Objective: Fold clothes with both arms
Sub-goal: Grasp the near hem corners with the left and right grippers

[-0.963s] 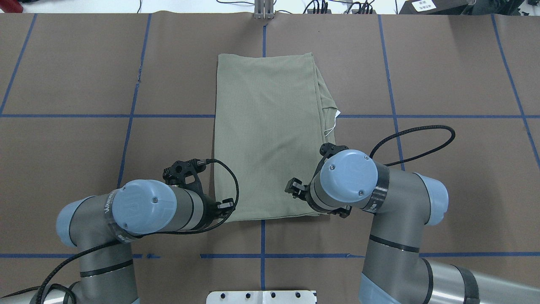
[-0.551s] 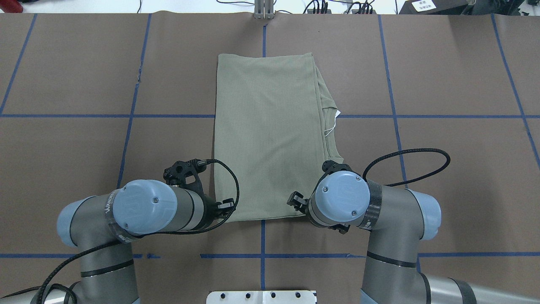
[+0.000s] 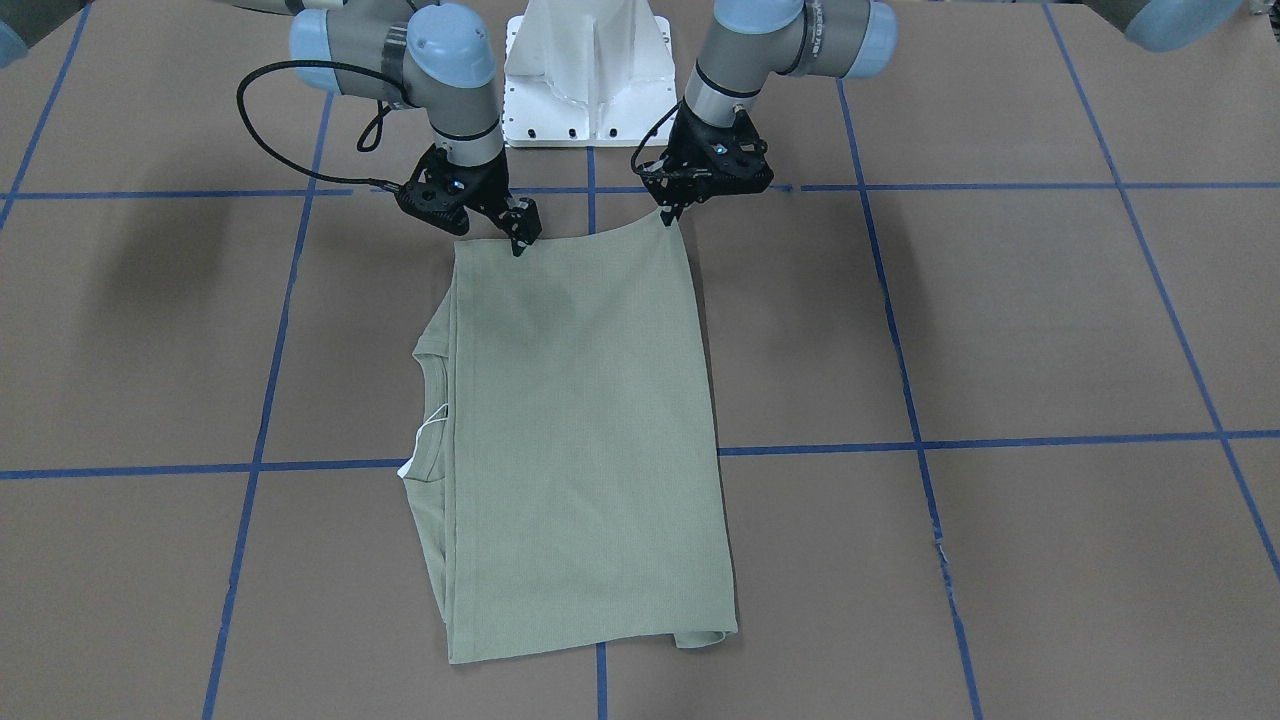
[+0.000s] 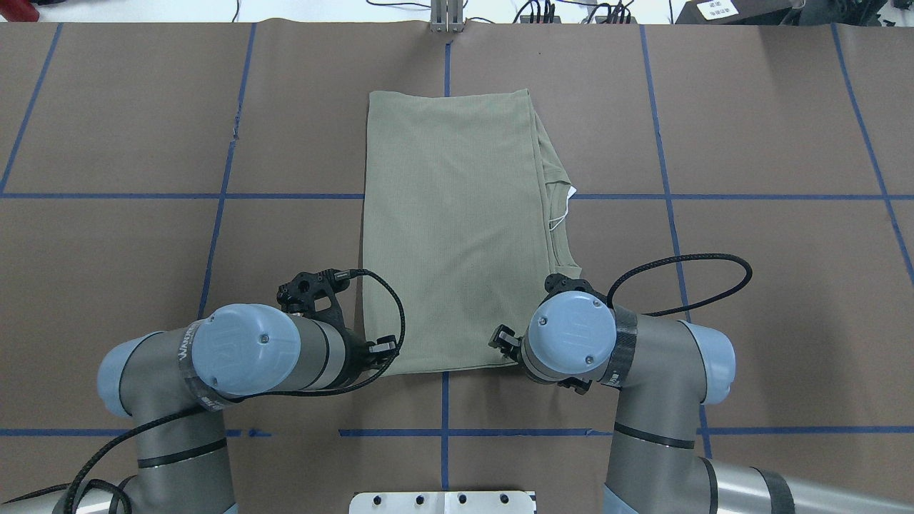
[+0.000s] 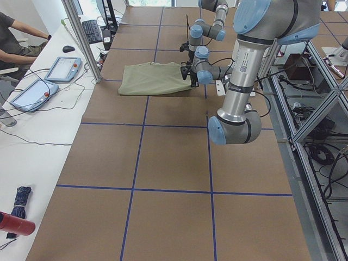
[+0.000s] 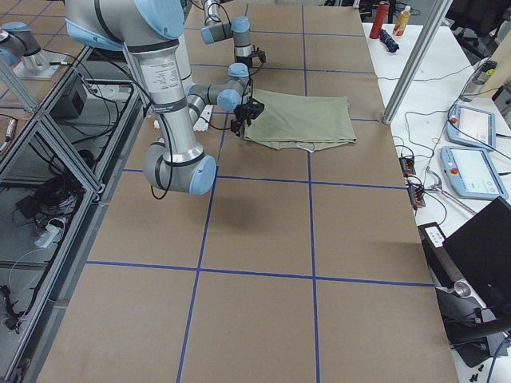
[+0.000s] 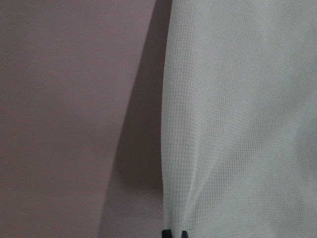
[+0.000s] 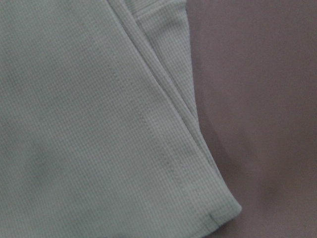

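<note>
Going left to right in the overhead view: the left arm (image 4: 243, 350) sits at the shirt's near-left corner, and the sticker on its sleeve has lettering I can't properly read. The left gripper (image 3: 668, 216) is pinched tight on that corner of the shirt (image 4: 450, 228), and in the wrist view the cloth puckers into the fingertips. The shirt lies flat mid-table (image 4: 750, 128), folded into a long rectangle with a straight left edge. On its right edge the ribbed collar (image 4: 557, 182) pokes out with a white neck tag (image 4: 570, 191) and white loop (image 4: 559, 216), no writing legible. The right gripper (image 3: 520, 238) hangs at the shirt's near-right corner, jaws apart as far as I can see, gripping nothing. The right arm (image 4: 571, 339) is over it, with its black cable (image 4: 685, 260) looping off right of the shirt. Wide brown surface crossed by blue tape lines (image 4: 178, 195) stretches either side of the shirt.
</note>
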You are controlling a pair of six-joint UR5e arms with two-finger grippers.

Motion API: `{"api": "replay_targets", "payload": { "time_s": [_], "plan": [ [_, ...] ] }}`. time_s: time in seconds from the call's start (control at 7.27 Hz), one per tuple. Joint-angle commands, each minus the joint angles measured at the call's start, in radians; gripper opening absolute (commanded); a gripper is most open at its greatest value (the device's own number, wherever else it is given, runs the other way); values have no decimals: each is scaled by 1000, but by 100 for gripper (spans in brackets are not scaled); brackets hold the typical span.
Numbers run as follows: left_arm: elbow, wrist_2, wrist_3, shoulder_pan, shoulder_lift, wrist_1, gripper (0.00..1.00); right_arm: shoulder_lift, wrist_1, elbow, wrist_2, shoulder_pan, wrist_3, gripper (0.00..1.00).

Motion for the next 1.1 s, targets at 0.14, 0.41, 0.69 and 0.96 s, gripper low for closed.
{"api": "replay_targets", "payload": {
  "time_s": [0.14, 0.41, 0.69, 0.96],
  "plan": [
    [2, 0, 0, 0, 0, 0, 0, 17, 1, -17, -3, 1, -3, 100],
    [2, 0, 0, 0, 1, 0, 0, 28, 2, -19, -5, 1, -5, 100],
    [2, 0, 0, 0, 0, 0, 0, 31, 43, -42, -5, 2, 0, 100],
    [3, 0, 0, 0, 1, 0, 0, 29, 106, -76, 0, 10, 1, 100]
  ]
}}
